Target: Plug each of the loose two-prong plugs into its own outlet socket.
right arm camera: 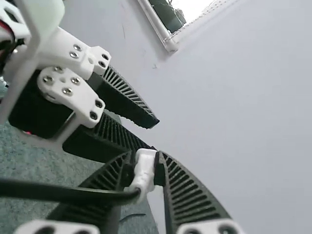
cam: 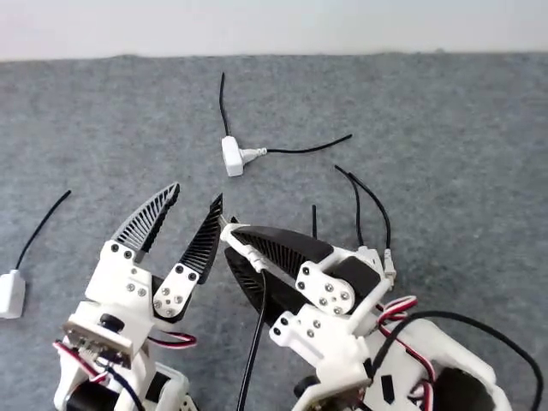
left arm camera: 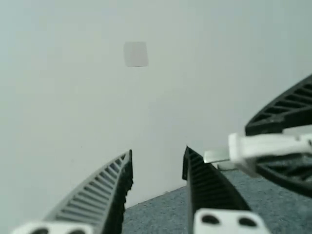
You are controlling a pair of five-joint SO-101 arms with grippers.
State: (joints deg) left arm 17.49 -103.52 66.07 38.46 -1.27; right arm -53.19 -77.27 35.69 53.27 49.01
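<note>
plug, white on a black cable, is pinched between the fingers of the right claw, low in the high view toward 6 o'clock, its tip aimed at about 10 o'clock. the left claw spreads wide and holds nothing, just at the plug's 9 o'clock. on the grey counter a white socket block lies at 12 o'clock, and a second block lies at 9 o'clock by the edge.

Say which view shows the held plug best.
The left wrist view: the plug shows its body and metal prong. The right wrist view shows it pinched in the right gripper; the high view, from above.
</note>
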